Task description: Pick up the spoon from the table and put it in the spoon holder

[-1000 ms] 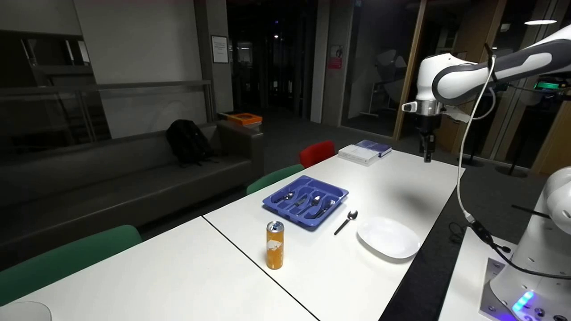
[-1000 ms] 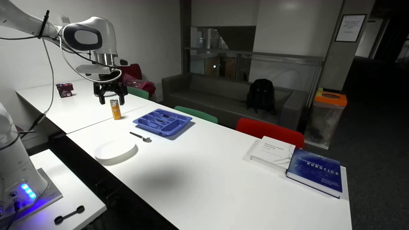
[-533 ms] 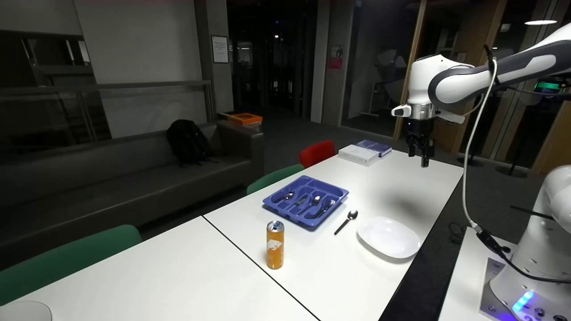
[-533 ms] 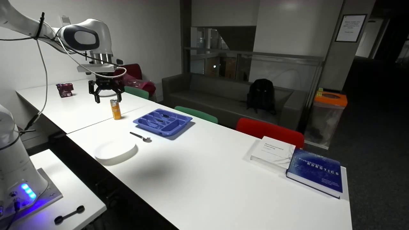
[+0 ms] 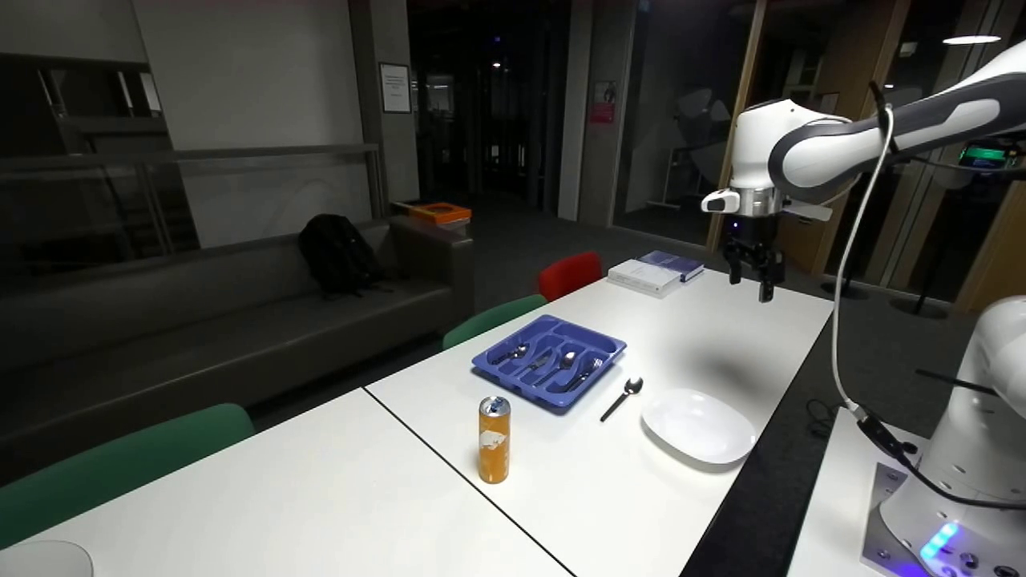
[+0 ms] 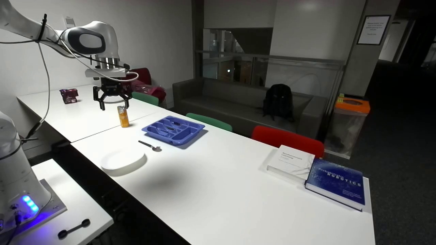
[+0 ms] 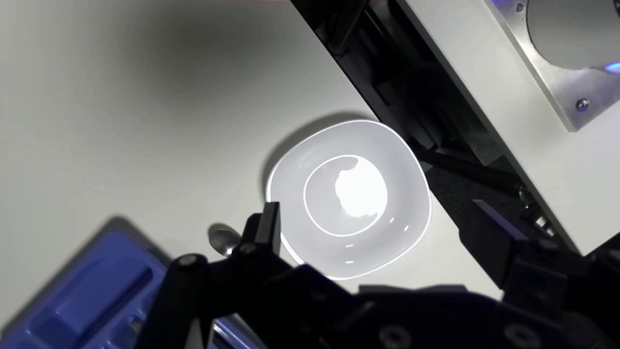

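The spoon (image 5: pixel 616 405) lies on the white table (image 5: pixel 681 336), between the blue spoon holder (image 5: pixel 583 333) and the white plate. Its dark handle and shiny bowl show in both exterior views (image 6: pixel 148 145). In the wrist view only the spoon's bowl (image 7: pixel 224 240) shows; my left finger hides the handle. The spoon holder (image 6: pixel 184 133) has several utensils in its compartments; its corner (image 7: pixel 92 281) shows at lower left in the wrist view. My gripper (image 5: pixel 751 290) is open and empty, high above the table (image 6: pixel 221 183). In the wrist view the fingers (image 7: pixel 373 213) are spread over the plate.
The white plate (image 5: pixel 699 426) stands near the table's robot-side edge, close to the spoon. An orange can (image 5: pixel 494 441) stands upright near the table seam. Two books (image 6: pixel 335 182) lie at the far end. Chairs (image 6: pixel 287 140) line the sofa side.
The gripper has shifted slightly left in both exterior views and turned a little, so both fingers now show apart. The spoon, holder, plate and can have not moved.
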`<action>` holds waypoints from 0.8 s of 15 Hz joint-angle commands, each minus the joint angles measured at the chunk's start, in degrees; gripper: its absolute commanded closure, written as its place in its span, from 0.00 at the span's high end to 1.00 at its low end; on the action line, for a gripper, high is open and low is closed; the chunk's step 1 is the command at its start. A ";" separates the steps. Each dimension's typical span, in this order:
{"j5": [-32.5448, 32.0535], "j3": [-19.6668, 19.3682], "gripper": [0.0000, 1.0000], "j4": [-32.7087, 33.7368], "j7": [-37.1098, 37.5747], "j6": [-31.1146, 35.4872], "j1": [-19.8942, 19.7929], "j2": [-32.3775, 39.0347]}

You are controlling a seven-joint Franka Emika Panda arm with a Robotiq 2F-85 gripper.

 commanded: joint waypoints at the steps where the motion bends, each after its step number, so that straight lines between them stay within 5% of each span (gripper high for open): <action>1: 0.39 0.28 1.00 -0.09 -9.44 0.19 2.00 0.23; 12: 5.32 0.95 1.00 1.25 -35.88 -0.97 5.15 1.74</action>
